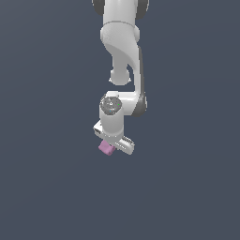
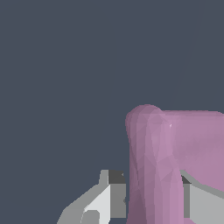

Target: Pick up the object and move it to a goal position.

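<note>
1. Wrist view first: my jaws stand one on each side of the object (image 2: 162, 175), their grey pads pressed against its flanks, so I judge them clamped on it. The gripper (image 2: 148, 199) shows only as the two fingers at the frame's lower edge.

2. In the exterior view the gripper (image 1: 114, 143) hangs tilted under my wrist, and the object (image 1: 106, 148) peeks out below it, toward the exterior view's left of the finger bar. Nothing there contradicts a firm hold.

3. Progress, as I judge it: the grasp looks made. Whether the chunk is already clear of the table (image 1: 47, 187) I cannot tell, since the plain dark surface shows no shadow or contact line under it. No goal marker shows in either view, so I cannot say how much of the carry is left. What seems to remain is the move to the goal and holding there.

4. The object itself: a small pink-lilac chunk, matte, much narrower than my white hand. Up close it shows a rounded, bulging ridge on one side and a flatter, squarer slab beside it, so the outline is irregular, not a clean block. Its far side runs out of the wrist view.

5. Beyond it, only the even slate-grey ground in both views.
</note>
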Tool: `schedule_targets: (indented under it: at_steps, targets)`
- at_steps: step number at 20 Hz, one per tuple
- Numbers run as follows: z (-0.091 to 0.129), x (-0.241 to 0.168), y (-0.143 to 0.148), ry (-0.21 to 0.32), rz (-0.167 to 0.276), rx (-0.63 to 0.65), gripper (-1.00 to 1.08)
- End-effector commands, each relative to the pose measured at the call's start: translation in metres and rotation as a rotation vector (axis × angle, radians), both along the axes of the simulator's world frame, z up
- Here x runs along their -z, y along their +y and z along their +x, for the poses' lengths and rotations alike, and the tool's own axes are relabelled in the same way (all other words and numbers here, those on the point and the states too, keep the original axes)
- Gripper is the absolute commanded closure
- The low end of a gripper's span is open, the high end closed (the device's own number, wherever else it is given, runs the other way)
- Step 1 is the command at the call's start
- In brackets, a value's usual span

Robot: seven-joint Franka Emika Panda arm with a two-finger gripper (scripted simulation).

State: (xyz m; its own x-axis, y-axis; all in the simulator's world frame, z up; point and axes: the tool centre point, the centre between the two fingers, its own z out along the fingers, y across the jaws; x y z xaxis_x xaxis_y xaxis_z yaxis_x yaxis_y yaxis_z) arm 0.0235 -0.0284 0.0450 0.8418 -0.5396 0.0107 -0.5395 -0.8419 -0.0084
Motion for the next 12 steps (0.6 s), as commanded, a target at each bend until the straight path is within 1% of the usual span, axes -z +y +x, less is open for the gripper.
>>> schedule_targets:
  at_steps: [1, 7, 12]
  targets:
    - [-0.002, -0.002, 0.002, 0.001, 0.000, 0.000, 1.08]
    - [-0.015, -0.019, 0.014, 0.002, 0.000, 0.000, 1.08]
    - [-0.033, -0.042, 0.031, 0.004, 0.000, 0.001, 1.08]
